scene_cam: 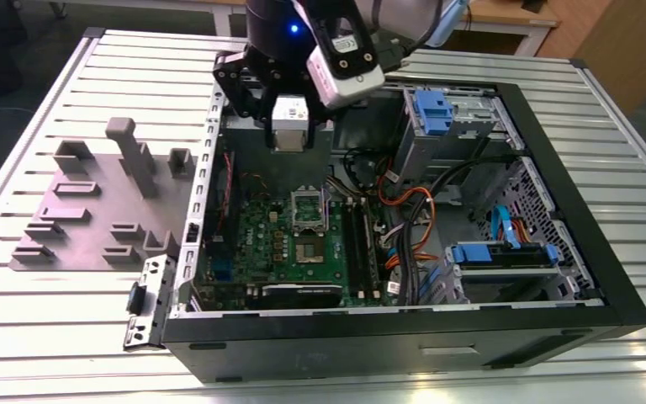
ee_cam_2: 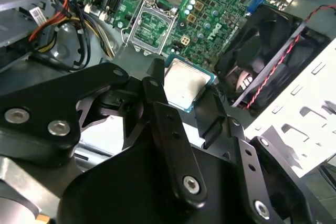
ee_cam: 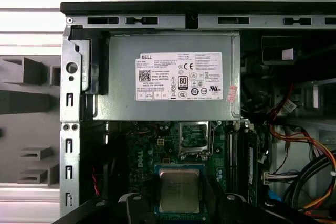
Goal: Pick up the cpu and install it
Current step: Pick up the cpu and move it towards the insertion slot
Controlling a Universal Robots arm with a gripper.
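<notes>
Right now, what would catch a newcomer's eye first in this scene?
An open black case lies on a slatted metal table, its green board exposed. Over the board, the black gripper is shut on a small silver cpu. The open socket is close by.

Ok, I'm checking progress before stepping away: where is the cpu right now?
In the first wrist view the cpu is held in the gripper, over the green motherboard near the empty socket, not yet seated.
</notes>
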